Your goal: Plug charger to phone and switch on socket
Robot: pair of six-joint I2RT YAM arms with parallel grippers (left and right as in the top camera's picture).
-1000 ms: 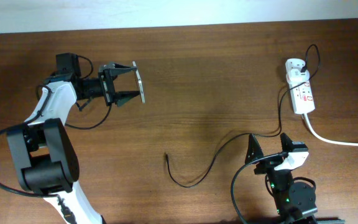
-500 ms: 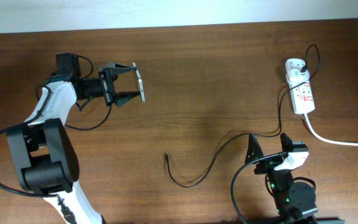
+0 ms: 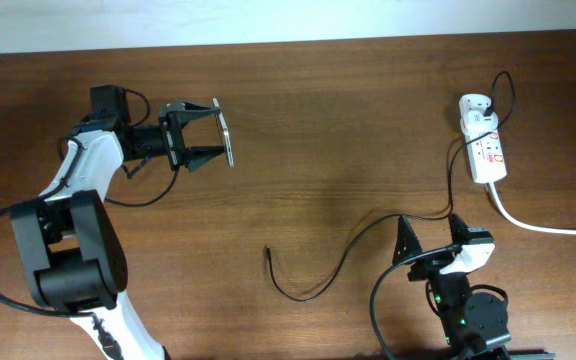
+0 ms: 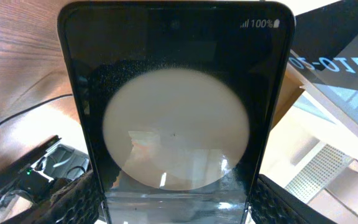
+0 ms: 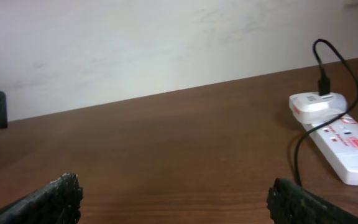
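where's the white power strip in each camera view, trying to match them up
Overhead: the white oblong power strip with red switch markings lies at the right, near the table's far edge.
Left wrist: not in view; the black glossy phone fills the picture.
Right wrist: far right, at middle height.
Shared landmark: the white plug adapter sitting at its end, seen in overhead and right wrist.

We see a dark wooden counter [image 3: 348,130], white socket [image 3: 489,155] near its right edge, thick white cord [image 3: 543,227] running off right, thin black charger [image 3: 351,250] cable looped mid-counter.
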